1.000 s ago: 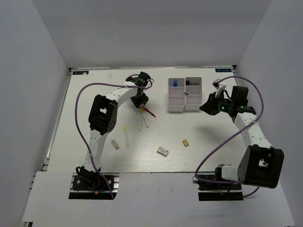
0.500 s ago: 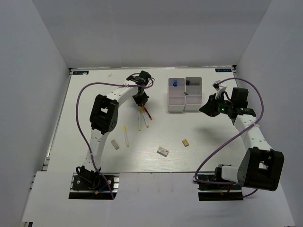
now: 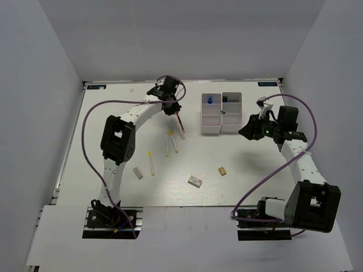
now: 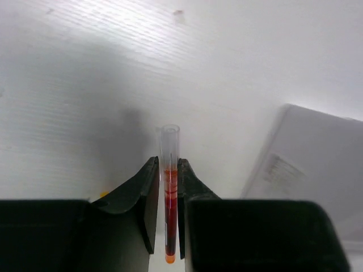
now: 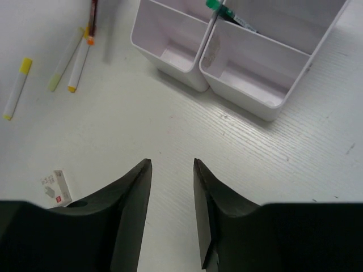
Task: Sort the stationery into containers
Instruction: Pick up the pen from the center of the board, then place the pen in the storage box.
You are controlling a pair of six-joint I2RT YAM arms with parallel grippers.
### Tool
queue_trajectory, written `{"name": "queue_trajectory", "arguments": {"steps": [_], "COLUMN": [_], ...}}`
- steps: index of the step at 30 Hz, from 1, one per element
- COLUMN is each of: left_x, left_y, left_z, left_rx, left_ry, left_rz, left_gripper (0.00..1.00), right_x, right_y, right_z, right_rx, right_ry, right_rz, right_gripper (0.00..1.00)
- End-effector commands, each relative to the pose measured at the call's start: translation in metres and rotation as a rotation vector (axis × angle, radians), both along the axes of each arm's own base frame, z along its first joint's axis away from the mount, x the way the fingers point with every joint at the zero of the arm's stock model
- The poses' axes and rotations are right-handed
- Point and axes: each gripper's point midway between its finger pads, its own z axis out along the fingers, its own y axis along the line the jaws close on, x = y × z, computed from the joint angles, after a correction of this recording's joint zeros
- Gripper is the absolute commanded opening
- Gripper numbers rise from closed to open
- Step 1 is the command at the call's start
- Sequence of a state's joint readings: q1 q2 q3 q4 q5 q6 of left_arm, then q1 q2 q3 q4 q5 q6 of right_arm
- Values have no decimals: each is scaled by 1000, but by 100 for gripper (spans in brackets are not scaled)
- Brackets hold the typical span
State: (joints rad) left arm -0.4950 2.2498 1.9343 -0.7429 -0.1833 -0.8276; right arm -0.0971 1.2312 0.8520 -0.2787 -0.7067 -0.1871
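Along the near edge by the arm bases the table [image 3: 170, 195] lies bare. Just beyond it a grey eraser [image 3: 138, 172], a white eraser [image 3: 195, 181] and a tan eraser [image 3: 222, 170] sit well apart, with a yellow pen [image 3: 151, 162] beside the grey one. Farther out, two more pens [image 3: 168, 143] lie together on open board. The right gripper [image 5: 172, 164] hovers with jaws parted and empty, near the containers [image 3: 210, 131]. A green marker [image 5: 227, 14] lies in a bin. The left gripper [image 4: 169, 164] pinches a red pen [image 4: 169, 198] just left of the bins; whether its tip touches the table is unclear. A blue-capped bottle [image 3: 209, 100] stands in the far-left bin.
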Motion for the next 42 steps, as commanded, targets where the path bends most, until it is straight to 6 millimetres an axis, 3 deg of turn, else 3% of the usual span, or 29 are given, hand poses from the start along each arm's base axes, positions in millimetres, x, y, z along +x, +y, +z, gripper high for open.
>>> {"name": "queue_trajectory", "arguments": {"steps": [1, 2, 3, 4, 5, 8, 15, 16, 19, 20, 21, 28, 31, 32, 36, 37, 38, 42], "left_x": [12, 9, 7, -4, 3, -4, 10, 14, 18, 17, 20, 15, 14, 18, 18, 21, 21, 29], "left_y": [-35, -45, -55, -61, -70, -104, -156, -167, -184, -193, -194, -217, -224, -227, -239, -240, -240, -245], "left_z": [130, 144, 171, 170, 190, 227, 276, 260, 272, 260, 270, 263, 255, 239, 226, 215, 221, 204], "left_rx": [-226, -268, -352, -370, -419, -517, -603, -589, -559, -550, -531, -455, -427, -413, -375, -355, -358, -337], "left_ry": [-350, -403, -502, -485, -577, -703, -960, -955, -1059, -1066, -1140, -1303, -1335, -1316, -1308, -1293, -1305, -1276], "left_rz": [-130, -169, -213, -246, -282, -440, -563, -582, -633, -651, -665, -734, -753, -761, -773, -783, -781, -782], "left_gripper": [0, 0, 0, 0, 0, 0, 0, 0, 0, 0, 0, 0, 0, 0, 0, 0, 2, 9], "right_x": [9, 9, 14, 15, 17, 18, 18, 18, 16, 15, 14, 12, 11, 11, 10, 10, 10, 8], "right_y": [-12, -14, -21, -22, -24, -25, -31, -34, -35, -36, -36, -38, -40, -40, -40, -41, -41, -41], "right_z": [11, 10, 11, 9, 10, 10, 9, 8, 9, 8, 8, 6, 2, 2, 2, 1, 2, -2], "right_rx": [-26, -24, -36, -35, -36, -31, -33, -35, -35, -36, -34, -18, -15, -13, -6, -5, -3, 5], "right_ry": [-66, -58, -61, -53, -51, -49, -38, -34, -39, -41, -42, -38, -24, -22, -26, -24, -24, -12], "right_rz": [-82, -103, -142, -152, -166, -163, -191, -201, -201, -205, -204, -212, -218, -219, -219, -223, -224, -220], "right_gripper": [42, 39, 6, 0, 0, 0, 0, 0, 0, 0, 0, 0, 0, 0, 0, 0, 0, 0]}}
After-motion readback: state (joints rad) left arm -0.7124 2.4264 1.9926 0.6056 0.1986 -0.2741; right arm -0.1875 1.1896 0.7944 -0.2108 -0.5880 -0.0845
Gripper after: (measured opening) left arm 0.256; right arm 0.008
